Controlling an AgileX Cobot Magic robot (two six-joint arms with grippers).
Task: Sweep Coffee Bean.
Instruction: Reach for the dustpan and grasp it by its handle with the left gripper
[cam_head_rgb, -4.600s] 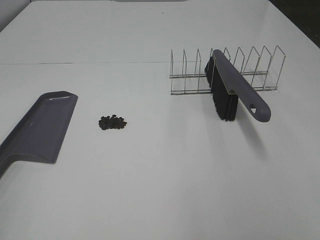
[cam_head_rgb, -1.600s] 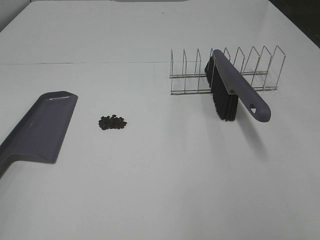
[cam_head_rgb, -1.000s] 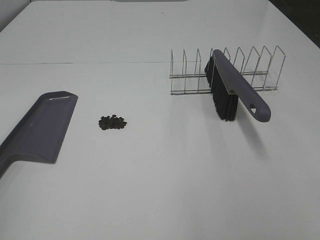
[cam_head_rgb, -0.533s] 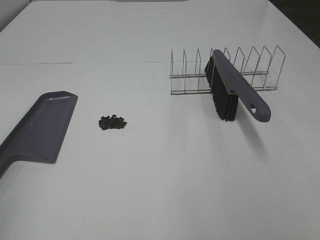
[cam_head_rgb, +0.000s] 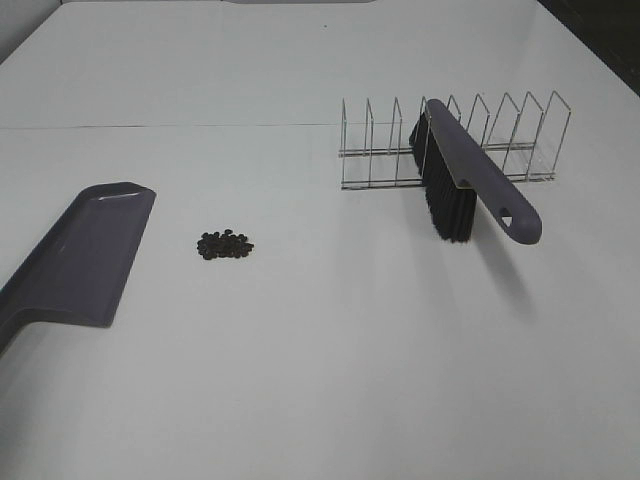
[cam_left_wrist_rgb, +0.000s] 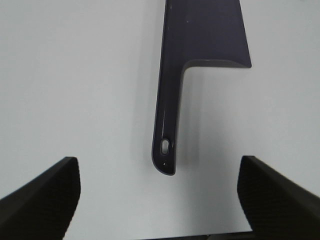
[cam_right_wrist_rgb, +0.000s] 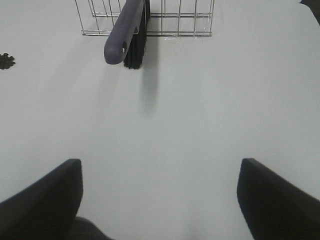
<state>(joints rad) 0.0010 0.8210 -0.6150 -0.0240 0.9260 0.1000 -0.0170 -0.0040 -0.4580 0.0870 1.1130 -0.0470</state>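
A small pile of dark coffee beans (cam_head_rgb: 225, 245) lies on the white table, left of centre; it also shows at the edge of the right wrist view (cam_right_wrist_rgb: 6, 60). A purple-grey dustpan (cam_head_rgb: 85, 250) lies flat to the left of the beans, its handle (cam_left_wrist_rgb: 167, 120) pointing at my left gripper (cam_left_wrist_rgb: 159, 200), which is open and empty, a short way from the handle's end. A purple-grey brush (cam_head_rgb: 470, 180) with black bristles leans in a wire rack (cam_head_rgb: 500, 140) at the right. My right gripper (cam_right_wrist_rgb: 160, 200) is open and empty, well short of the brush (cam_right_wrist_rgb: 127, 30).
The wire rack (cam_right_wrist_rgb: 190, 17) stands on the table's right half, behind the brush. The table's far edge runs along the top of the exterior high view, with a dark strip at the upper right corner.
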